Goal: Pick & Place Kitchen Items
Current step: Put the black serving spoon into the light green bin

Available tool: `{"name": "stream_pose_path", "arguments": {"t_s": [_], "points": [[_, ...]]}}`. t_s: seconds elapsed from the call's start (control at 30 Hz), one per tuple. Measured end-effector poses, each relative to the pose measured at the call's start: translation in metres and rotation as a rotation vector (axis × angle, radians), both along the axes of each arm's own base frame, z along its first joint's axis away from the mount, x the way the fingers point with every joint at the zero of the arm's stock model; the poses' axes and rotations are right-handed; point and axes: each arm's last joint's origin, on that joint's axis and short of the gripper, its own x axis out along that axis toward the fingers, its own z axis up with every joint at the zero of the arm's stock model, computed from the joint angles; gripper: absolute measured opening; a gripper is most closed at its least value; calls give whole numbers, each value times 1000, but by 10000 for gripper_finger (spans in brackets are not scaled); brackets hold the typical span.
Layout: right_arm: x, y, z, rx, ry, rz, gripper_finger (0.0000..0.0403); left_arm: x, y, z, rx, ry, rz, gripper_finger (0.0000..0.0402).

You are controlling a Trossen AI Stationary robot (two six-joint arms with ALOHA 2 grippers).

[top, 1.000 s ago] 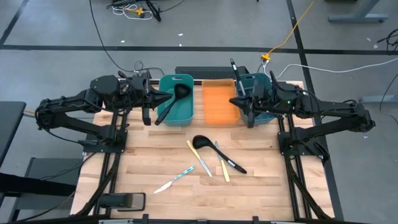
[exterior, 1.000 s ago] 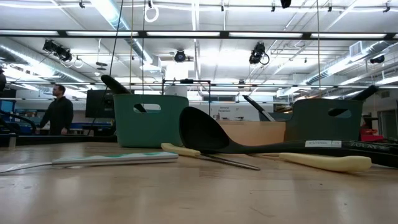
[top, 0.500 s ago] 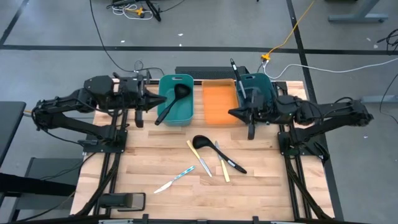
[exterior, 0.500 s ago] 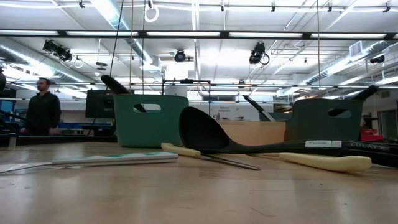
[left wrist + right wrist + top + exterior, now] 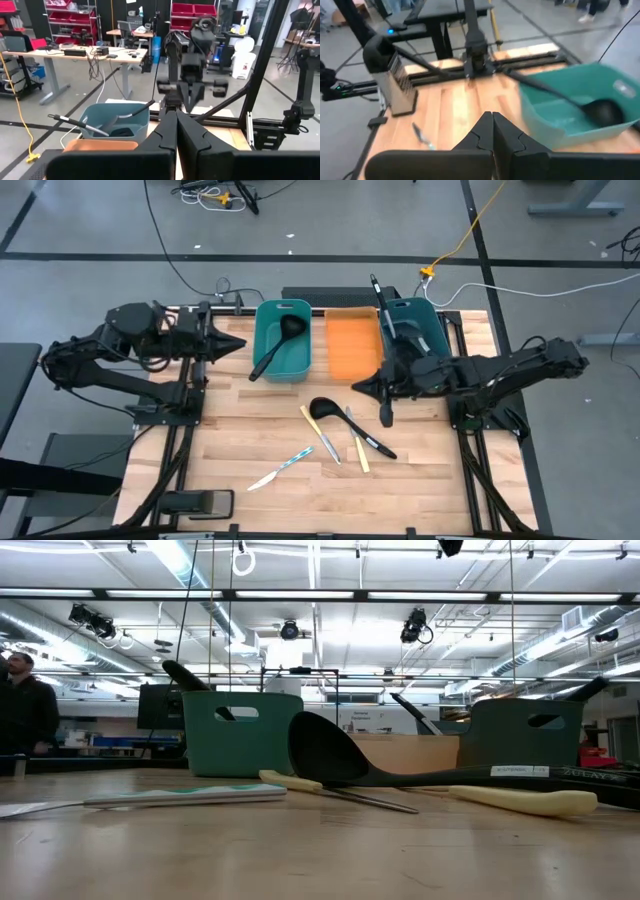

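High view: right claw [image 5: 360, 389] shut above table [image 5: 240, 435]; left claw [image 5: 243, 346] shut.

Right gripper [image 5: 492, 131] at six o'clock, fingers pressed together; teal bin [image 5: 572, 107] at three o'clock holds a black ladle [image 5: 600, 111]; knife [image 5: 421, 136] at nine

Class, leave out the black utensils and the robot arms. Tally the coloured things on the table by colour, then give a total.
Teal bins: 2
Orange tray: 1
Pale-yellow-handled knives: 2
Light-blue-handled knife: 1
Total: 6
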Motion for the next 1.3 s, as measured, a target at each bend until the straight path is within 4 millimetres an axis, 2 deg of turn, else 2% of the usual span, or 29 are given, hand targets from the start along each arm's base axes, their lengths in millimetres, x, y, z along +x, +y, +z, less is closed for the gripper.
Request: {"name": "stream_pose_path", "arguments": {"t_s": [0.3, 0.5, 0.73, 0.97, 1.3], "points": [[5, 12, -17, -1, 104, -25, 6, -9, 0, 2, 3, -22, 0, 4], [2, 11, -24, 100, 174, -56, 14, -8, 0, 0, 0, 6, -2, 5], [-3, 15, -31, 196, 280, 15, 24, -8, 0, 0, -1, 6, -5, 8], [-6, 21, -43, 244, 401, 25, 89, -8, 0, 0, -5, 5, -5, 4], [7, 35, -65, 237, 487, 29, 192, -8, 0, -1, -24, 12, -3, 5]]}}
